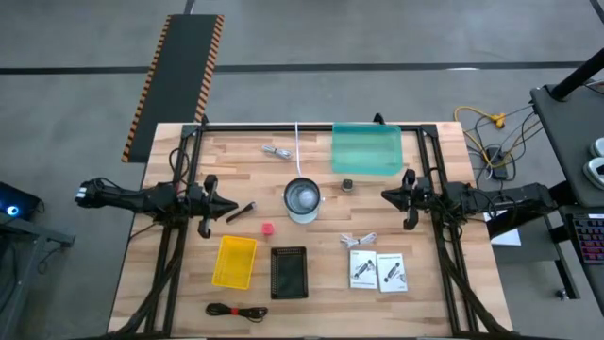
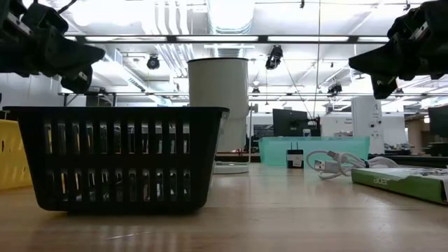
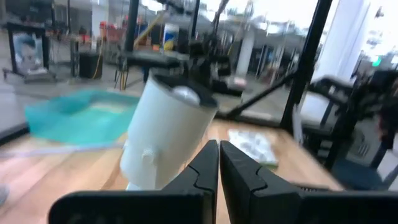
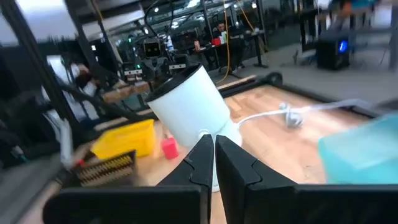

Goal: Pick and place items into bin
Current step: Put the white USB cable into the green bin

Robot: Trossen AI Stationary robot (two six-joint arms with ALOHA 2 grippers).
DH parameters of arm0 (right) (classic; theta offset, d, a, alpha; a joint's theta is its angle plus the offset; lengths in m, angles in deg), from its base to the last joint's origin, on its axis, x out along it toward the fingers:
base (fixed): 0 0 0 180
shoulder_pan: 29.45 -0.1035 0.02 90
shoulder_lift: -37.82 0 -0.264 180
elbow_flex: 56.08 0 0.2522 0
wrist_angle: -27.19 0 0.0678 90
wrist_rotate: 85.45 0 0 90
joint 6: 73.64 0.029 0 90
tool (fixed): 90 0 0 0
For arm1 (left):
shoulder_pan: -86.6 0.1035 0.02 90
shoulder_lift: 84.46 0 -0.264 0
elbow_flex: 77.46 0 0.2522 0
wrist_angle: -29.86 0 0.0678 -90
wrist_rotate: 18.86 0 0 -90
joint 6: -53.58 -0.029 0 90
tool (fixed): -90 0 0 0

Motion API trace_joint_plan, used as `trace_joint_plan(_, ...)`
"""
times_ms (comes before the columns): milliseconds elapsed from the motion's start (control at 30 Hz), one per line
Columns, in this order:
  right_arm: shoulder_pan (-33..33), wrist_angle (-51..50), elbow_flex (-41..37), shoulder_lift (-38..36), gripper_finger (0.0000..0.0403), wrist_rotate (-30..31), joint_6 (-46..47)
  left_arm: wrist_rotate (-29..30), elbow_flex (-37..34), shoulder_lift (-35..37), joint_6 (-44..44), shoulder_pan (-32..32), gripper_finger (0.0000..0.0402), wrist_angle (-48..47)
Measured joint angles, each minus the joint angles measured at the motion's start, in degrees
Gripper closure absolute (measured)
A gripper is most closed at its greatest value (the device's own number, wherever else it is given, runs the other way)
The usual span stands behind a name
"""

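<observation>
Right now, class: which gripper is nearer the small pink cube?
Left. The left gripper hovers well short of the pink cube, shut. The right gripper is across the table, beyond the white cup.

— Can you read anything on the table?

— Hardly. The two white packets (image 1: 377, 270) carry dark printing, but from above it is too small to make out. In the low view a green-edged box (image 2: 402, 183) shows a pale word on its side (possibly a brand, but the letters blur together).

— Any numbers or signs?

— The dark floor mat (image 1: 177, 77) has orange-and-black hazard stripes along its edges, with no words on it. The screens in the room behind the table show nothing legible.
</observation>
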Motion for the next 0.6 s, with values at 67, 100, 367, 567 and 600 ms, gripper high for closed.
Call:
trace_joint_plan(67, 0.0, 0.5, 0.0, 0.0, 0.0394, 0.0, 6.6, 0.0, 0.0, 0.0, 2.9, 0.0, 0.0402, 2.2)
trace_joint_plan(100, 0.0, 1.0, 0.0, 0.0, 0.0394, 0.0, 9.8, 0.0, 0.0, 0.0, 5.2, 0.0, 0.0402, 3.1)
trace_joint_plan(367, 0.0, 10.0, 0.0, 0.1, 0.0394, 0.6, 17.3, 1.4, 0.0, -0.4, 13.4, 0.0, 0.0402, 10.4)
trace_joint_plan(567, 0.0, 17.6, 0.2, 0.6, 0.0393, 3.3, 17.2, 3.6, 0.0, -2.1, 13.1, 0.0, 0.0395, 19.2)
trace_joint_plan(600, 0.0, 17.1, 0.7, 1.0, 0.0391, 3.3, 17.2, 3.7, 0.0, -2.6, 13.0, 0.0, 0.0388, 21.1)
